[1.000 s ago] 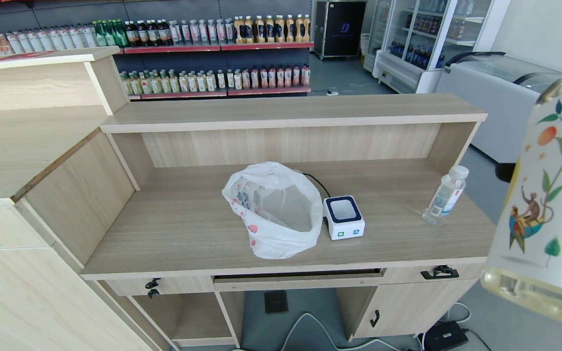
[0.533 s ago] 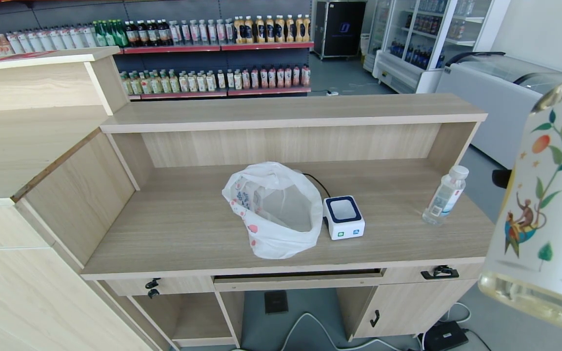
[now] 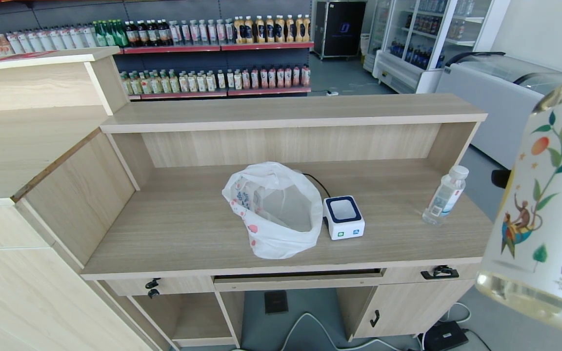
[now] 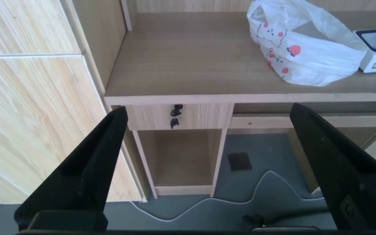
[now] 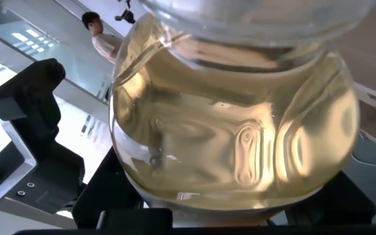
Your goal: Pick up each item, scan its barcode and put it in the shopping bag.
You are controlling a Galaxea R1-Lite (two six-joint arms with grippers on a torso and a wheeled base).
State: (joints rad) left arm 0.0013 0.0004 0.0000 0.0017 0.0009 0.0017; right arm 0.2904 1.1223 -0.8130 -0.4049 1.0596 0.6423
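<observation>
Tea bottle [image 3: 539, 209] is gripped by the right jaws, scan pending; water bottle [image 3: 444, 197] is outstanding; bag [image 3: 281, 234] seemingly empty; left jaws spread wide.

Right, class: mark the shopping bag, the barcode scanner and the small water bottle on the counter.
shopping bag [image 3: 277, 245]: head view, its white front wall.
barcode scanner [image 3: 343, 210]: head view, its top window.
small water bottle [image 3: 443, 200]: head view, its label.
</observation>
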